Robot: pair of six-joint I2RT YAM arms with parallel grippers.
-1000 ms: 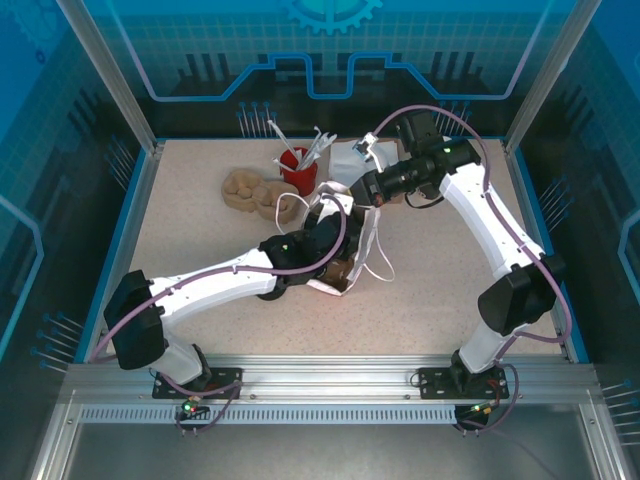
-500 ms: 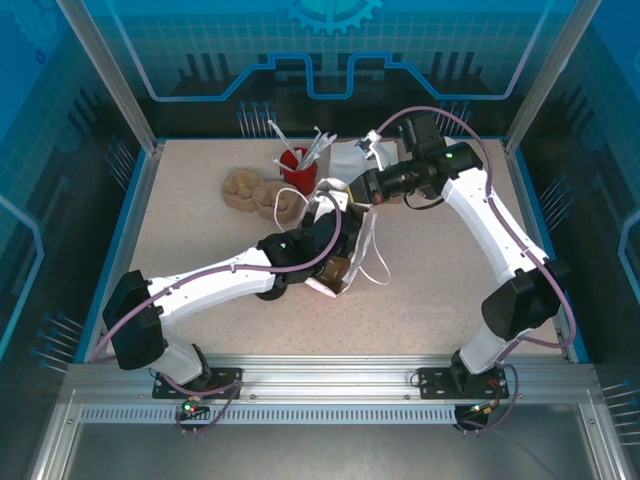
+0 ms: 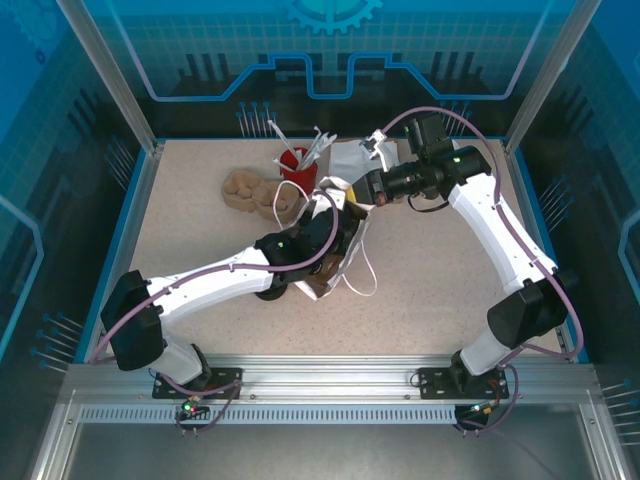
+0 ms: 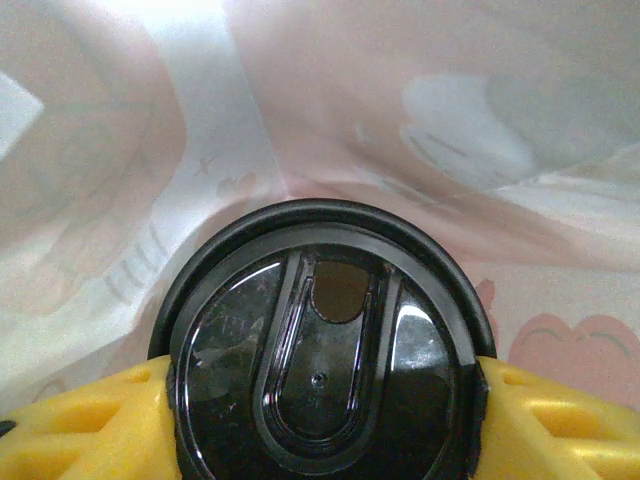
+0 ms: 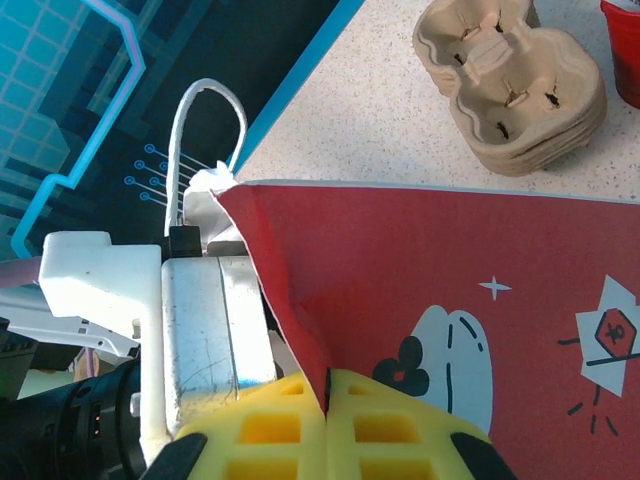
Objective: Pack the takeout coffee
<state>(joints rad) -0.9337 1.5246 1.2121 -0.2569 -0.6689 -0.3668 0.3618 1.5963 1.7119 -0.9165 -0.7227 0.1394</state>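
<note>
Left pincer [image 4: 320, 425] stands partly open, its two yellow fingers [image 4: 80, 425] pressed against opposite sides of the coffee cup [image 4: 322, 350], just under the rim of the lid. The left wrist view looks down on the cup's round black lid, which has a raised oval panel and a small drinking hole on its far side. Around and beyond the lid are the pale inner walls of the paper bag [image 4: 420, 110], with the outside print showing faintly through. The cup is therefore inside the bag, gripped by this pincer. How deep it sits, and whether it touches the bag's bottom, I cannot tell.

Right pincer [image 5: 327, 400] is closed, its yellow fingertips pinching the edge of the bag's red printed wall. A white handle loop [image 5: 205, 130] arches up just left of that edge.

Seen from above, the bag sits near the middle of the table [image 3: 450, 280]. The left arm's end goes into the bag, and the right pincer holds its rim from the far right. White handles [image 3: 365, 265] trail onto the table beside the bag. I cannot tell whether the bag is tilted or lying on its side.

Behind it, a stack of brown pulp cup carriers [image 3: 250, 190] lies near a red cup of white sticks [image 3: 298, 170].
</note>
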